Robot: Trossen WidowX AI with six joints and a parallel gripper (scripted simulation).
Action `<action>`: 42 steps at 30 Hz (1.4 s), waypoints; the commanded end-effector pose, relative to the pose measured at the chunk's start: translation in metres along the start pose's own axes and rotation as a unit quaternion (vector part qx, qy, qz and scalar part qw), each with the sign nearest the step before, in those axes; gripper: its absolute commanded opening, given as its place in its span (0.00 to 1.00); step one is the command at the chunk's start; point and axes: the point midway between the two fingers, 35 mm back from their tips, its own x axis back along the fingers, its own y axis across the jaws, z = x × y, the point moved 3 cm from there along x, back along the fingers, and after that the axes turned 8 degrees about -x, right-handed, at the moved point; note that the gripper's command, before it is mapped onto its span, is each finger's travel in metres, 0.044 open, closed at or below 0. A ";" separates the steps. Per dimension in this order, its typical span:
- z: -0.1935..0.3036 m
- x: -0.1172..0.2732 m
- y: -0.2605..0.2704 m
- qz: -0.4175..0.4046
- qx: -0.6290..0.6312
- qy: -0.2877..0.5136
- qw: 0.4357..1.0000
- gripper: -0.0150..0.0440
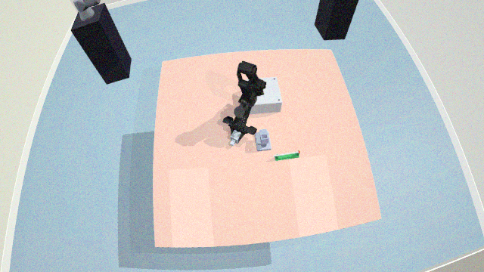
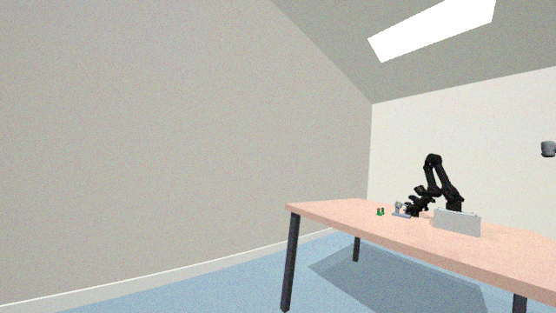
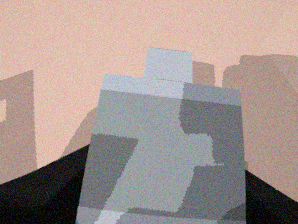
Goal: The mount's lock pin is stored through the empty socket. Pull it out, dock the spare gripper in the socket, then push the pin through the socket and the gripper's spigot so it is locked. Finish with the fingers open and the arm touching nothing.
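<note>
My gripper (image 1: 236,135) (image 3: 157,156) is shut on the spare gripper (image 1: 234,137) (image 3: 155,170), a grey block whose narrow pale spigot (image 3: 168,64) points away from my wrist. The black fingers lie against its two sides in the wrist view. Whether the block is clear of the table cannot be told. The grey-blue mount (image 1: 263,140) (image 2: 401,215) stands just right of my gripper in the top view, its socket raised on the base. A green holder (image 1: 286,156) (image 2: 380,213) lies beyond the mount, with a small red spot at one end. The lock pin cannot be made out clearly.
A pale grey box (image 1: 270,92) (image 2: 457,223) stands beside the arm's base on the pink table (image 1: 227,211) (image 2: 347,213). Two black pillars (image 1: 102,45) (image 1: 336,20) stand off the table. Arm shadows fall left of my gripper in the top view.
</note>
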 end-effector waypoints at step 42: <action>-0.054 0.029 0.008 -0.001 0.001 -0.001 1.000 0.25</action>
